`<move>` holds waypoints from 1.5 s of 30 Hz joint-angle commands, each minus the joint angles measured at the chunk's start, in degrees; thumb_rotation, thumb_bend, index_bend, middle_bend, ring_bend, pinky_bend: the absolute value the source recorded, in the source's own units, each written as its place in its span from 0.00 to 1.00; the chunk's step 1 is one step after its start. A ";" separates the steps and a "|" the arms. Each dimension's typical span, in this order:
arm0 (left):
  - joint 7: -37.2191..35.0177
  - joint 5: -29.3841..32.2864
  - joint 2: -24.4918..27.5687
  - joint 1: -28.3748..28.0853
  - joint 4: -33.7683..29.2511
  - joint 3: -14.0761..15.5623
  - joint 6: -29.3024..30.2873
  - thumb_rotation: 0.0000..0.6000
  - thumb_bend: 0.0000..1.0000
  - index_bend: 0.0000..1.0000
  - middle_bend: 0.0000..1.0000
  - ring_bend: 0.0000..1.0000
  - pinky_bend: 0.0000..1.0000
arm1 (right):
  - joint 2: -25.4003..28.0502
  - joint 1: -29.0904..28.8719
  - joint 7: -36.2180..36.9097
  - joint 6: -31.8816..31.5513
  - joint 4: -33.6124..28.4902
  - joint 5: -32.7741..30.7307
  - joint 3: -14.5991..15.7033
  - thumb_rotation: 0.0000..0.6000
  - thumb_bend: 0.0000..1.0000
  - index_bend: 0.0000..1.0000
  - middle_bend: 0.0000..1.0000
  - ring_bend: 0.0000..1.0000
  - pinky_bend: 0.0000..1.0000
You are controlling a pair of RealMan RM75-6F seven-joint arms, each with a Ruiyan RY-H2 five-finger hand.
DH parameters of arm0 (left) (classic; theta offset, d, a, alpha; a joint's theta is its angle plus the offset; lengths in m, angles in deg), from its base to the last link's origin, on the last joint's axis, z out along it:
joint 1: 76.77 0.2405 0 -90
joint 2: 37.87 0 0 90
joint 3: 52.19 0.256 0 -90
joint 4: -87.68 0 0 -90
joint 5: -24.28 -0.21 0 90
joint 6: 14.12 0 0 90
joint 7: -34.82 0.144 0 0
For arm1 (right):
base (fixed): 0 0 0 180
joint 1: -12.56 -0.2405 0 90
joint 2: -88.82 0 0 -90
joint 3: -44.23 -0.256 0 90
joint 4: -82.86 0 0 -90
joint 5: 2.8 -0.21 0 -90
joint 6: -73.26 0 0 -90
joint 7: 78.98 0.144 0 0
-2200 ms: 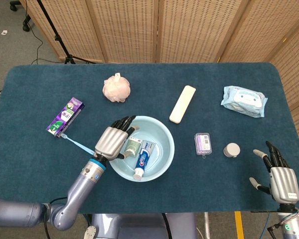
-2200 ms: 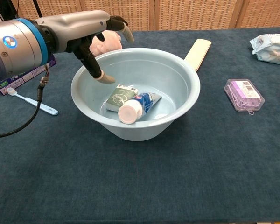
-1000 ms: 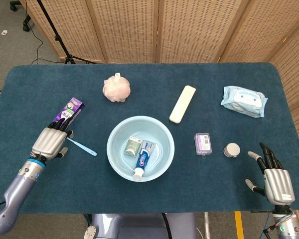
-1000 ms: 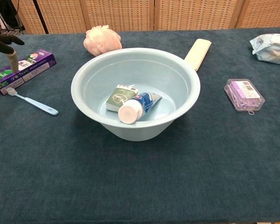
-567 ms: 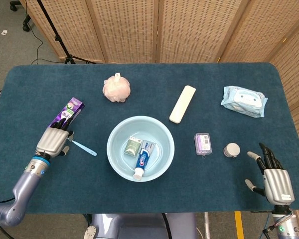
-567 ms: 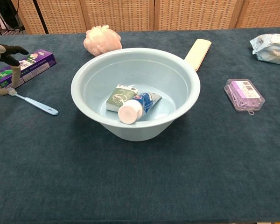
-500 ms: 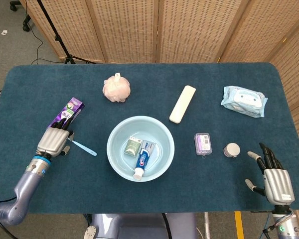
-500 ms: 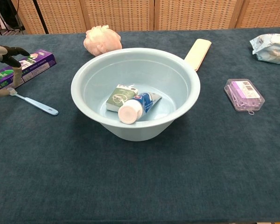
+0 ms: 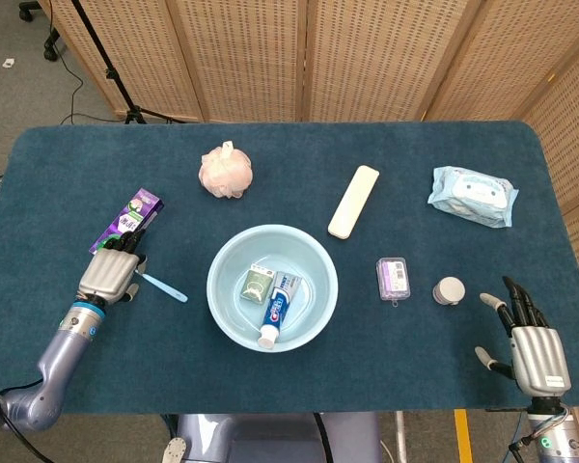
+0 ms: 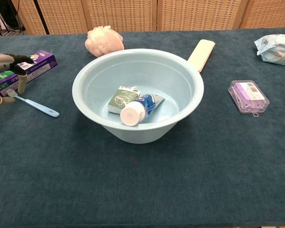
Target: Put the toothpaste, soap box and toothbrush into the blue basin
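With the toothpaste [image 9: 277,311] and soap box [image 9: 256,285] lying in the blue basin [image 9: 317,260], 2 of 3 items are done, and the unclenched, empty left hand [image 9: 111,275] is hovering over the brush end of the toothbrush [image 9: 161,285], which is lying on the table.
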 commanded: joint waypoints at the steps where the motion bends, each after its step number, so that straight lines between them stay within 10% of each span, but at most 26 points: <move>1: 0.40 0.53 -0.70 -0.09 0.65 -0.11 -0.19 1.00 0.34 0.51 0.00 0.00 0.17 | 0.09 0.04 0.08 -0.08 -0.04 -0.02 -0.04 1.00 0.20 0.21 0.00 0.00 0.21; 45: 3.39 0.81 -6.88 -0.38 7.01 -0.74 0.31 1.00 0.34 0.52 0.00 0.00 0.17 | 0.02 -0.08 0.06 0.30 0.06 -0.20 -0.01 1.00 0.20 0.21 0.00 0.00 0.21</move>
